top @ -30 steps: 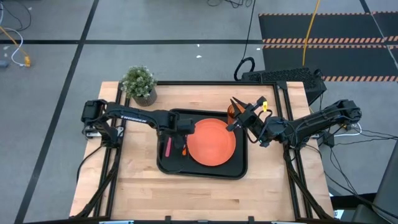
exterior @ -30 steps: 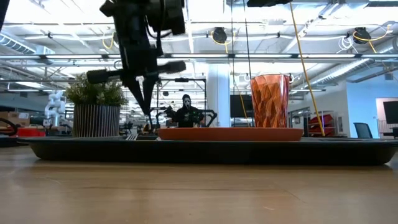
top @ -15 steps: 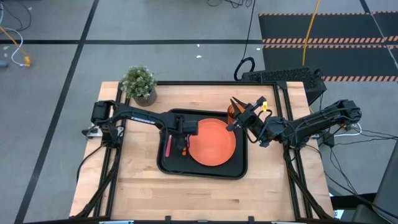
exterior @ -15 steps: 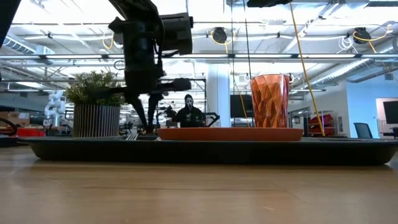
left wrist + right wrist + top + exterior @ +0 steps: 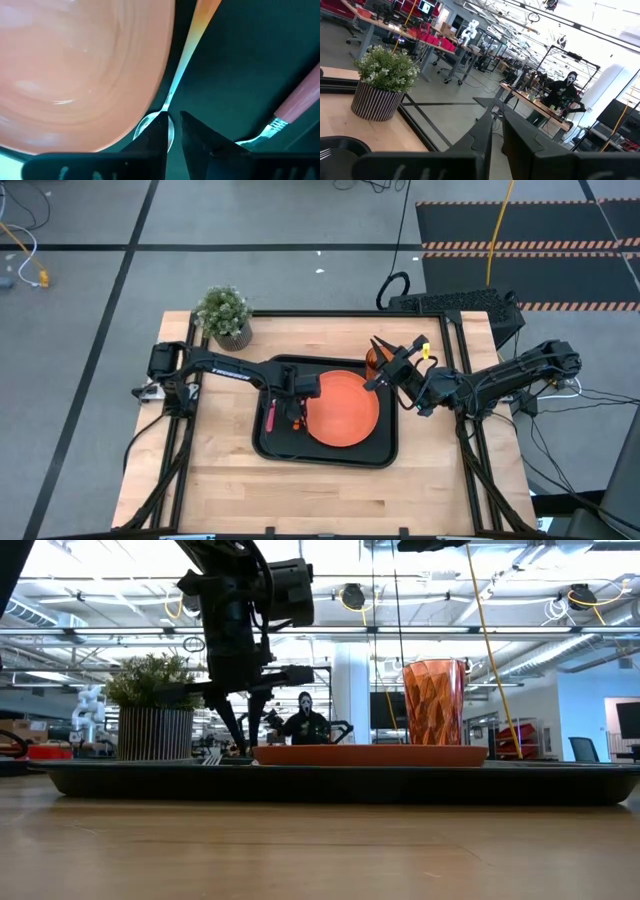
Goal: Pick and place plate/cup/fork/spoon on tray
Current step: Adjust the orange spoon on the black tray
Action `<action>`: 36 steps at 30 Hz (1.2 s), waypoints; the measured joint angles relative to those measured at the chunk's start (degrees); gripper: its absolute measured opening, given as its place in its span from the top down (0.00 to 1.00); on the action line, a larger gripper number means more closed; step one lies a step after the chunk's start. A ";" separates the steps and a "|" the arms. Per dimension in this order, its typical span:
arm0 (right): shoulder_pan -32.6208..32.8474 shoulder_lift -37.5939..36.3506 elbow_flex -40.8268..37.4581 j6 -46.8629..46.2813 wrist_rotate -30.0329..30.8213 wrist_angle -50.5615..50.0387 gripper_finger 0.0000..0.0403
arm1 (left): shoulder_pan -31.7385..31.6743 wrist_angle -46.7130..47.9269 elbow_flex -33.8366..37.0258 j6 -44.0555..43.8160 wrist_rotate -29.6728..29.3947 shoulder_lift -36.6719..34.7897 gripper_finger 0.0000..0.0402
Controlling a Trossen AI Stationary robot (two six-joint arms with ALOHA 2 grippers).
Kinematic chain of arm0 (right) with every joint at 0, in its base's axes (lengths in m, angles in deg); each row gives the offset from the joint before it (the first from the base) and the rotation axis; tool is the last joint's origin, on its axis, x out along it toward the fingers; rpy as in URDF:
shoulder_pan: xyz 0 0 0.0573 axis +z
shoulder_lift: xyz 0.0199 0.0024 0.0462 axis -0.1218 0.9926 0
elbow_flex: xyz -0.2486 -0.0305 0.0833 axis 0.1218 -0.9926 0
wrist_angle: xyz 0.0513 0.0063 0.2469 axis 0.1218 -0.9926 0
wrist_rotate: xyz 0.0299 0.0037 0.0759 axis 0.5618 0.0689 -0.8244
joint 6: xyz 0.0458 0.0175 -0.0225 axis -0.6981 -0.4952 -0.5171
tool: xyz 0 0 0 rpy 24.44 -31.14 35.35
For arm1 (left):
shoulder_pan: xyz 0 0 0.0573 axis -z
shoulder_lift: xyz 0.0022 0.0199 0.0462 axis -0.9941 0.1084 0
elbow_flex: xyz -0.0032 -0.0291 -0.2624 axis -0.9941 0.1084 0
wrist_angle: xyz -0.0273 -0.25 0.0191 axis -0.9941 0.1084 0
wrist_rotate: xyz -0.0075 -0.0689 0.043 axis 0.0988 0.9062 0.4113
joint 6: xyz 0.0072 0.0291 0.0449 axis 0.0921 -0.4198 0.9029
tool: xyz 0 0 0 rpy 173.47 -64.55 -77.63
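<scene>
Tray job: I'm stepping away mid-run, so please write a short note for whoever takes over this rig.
Left gripper: low over the tray, fingers slightly apart, holding nothing.
Right gripper: raised beside the cup, empty.
On the tray: plate, cup, fork, and spoon beside the plate.
Done: all four pieces sit on the tray.
Left: grasp and adjust the spoon, then lift the left arm clear.

No text, label, brand, number or sign can be read anywhere except on the left arm. There is pale lettering along the left arm beside the tray, and it reads "TROSSEN". The monitors behind the potted plant show only bright blurs.
</scene>
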 joint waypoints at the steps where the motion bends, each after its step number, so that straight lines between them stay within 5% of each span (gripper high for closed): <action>1: 0.00 0.00 0.00 0.00 0.02 0.02 0.91 | 0.00 -0.17 0.00 0.21 0.02 0.00 0.86; 36: 0.00 0.00 0.00 0.09 -0.02 -0.01 0.91 | -1.23 -3.15 0.02 3.40 -0.01 4.22 0.86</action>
